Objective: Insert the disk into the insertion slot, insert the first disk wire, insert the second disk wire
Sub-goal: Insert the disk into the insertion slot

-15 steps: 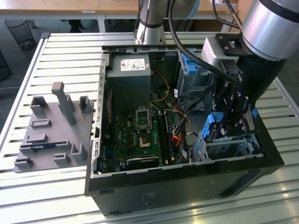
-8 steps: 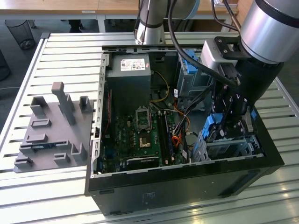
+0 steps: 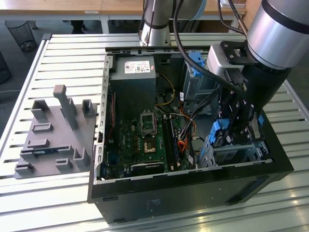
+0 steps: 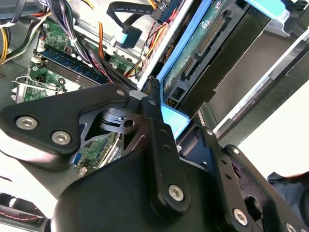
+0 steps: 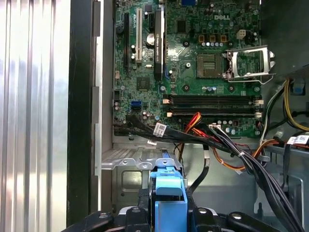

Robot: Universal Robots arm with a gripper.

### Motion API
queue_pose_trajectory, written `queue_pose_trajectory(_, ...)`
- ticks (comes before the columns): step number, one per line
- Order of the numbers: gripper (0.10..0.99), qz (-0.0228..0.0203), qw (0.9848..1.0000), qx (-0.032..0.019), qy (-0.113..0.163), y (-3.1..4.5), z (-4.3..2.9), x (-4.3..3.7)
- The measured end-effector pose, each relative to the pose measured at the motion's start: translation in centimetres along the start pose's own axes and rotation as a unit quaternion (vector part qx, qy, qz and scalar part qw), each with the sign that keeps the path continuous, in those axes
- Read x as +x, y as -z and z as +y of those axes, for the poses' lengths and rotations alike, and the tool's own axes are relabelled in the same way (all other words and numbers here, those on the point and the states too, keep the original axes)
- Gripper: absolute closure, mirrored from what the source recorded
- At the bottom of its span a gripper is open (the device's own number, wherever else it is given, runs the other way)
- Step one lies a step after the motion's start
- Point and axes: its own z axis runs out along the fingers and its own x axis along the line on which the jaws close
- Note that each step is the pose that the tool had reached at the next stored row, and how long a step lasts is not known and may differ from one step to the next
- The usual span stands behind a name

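Observation:
My gripper (image 3: 231,137) is shut on the disk (image 3: 217,133), which is clipped in its bright blue caddy. It holds the disk steeply tilted, just above the insertion slot (image 3: 237,153), the low silver cage at the case's corner on the exterior view's right. In the second wrist view the black fingers (image 4: 155,116) clamp the blue caddy edge (image 4: 175,121), and the disk's green circuit side (image 4: 205,41) faces out. The first wrist view has the caddy (image 5: 169,195) between the jaws, over the perforated cage plate (image 5: 129,163). Loose wires (image 5: 217,141) hang beside the cage.
The open black computer case (image 3: 193,186) rests on a slatted metal table (image 3: 67,53). Inside are the motherboard (image 3: 145,137), a grey power supply (image 3: 133,79) and a taller cage with a blue tab (image 3: 195,72). A grey fixture block (image 3: 55,133) stands at the exterior view's left.

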Motion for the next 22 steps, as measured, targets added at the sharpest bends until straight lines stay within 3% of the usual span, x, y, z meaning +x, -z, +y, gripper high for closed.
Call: queue_pose_trajectory(22,0.722,0.0,1.0,-0.001,0.0,-1.06,-0.05,0.0)
